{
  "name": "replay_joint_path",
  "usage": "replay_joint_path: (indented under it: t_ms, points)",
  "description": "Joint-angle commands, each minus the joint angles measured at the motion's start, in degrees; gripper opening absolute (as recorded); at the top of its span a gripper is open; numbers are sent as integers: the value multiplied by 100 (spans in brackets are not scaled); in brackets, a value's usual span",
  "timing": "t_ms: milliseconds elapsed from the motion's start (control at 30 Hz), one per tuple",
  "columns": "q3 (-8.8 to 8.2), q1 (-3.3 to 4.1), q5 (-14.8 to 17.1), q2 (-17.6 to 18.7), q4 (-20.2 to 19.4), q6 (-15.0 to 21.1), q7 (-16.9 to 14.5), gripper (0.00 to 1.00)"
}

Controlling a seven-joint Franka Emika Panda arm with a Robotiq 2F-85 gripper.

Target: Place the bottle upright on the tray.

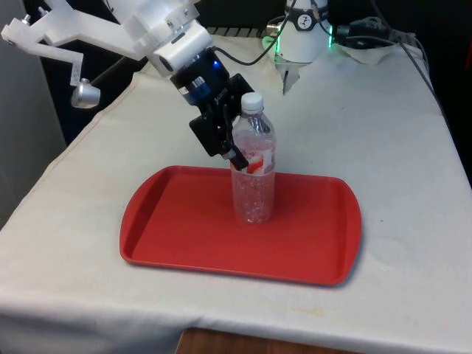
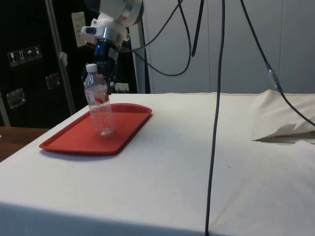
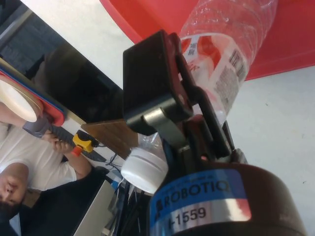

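A clear plastic bottle with a white cap and a red-and-white label stands upright near the middle of the red tray, its base on the tray floor. My gripper reaches in from the front view's left and is open beside the bottle at label height, just below the shoulder. In the side view the bottle stands on the tray with the gripper behind its upper part. The wrist view has a black finger beside the labelled bottle, with the cap close to the gripper body.
The tray lies near the table's front edge on the white cloth. Black cables hang down over the table in the side view. A person in a white shirt is beyond the table edge in the wrist view.
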Motion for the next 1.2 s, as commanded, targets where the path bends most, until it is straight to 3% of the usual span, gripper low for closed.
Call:
replay_joint_path:
  t_ms: [0,400,733,967,1033,1067,1100,1167]
  points:
    - [-6,6,6,0,6,23,6,100]
    - [-11,11,6,-23,0,-6,11,100]
    - [-52,-57,11,-11,0,-23,-17,100]
    - [-80,-172,17,11,29,-63,-97,100]
    - [-97,-189,23,11,23,-74,-120,100]
    - [-103,-155,17,0,0,-52,-97,100]
    - [-109,-201,23,11,23,-74,-132,100]
    - [-120,-212,29,11,17,-80,-155,100]
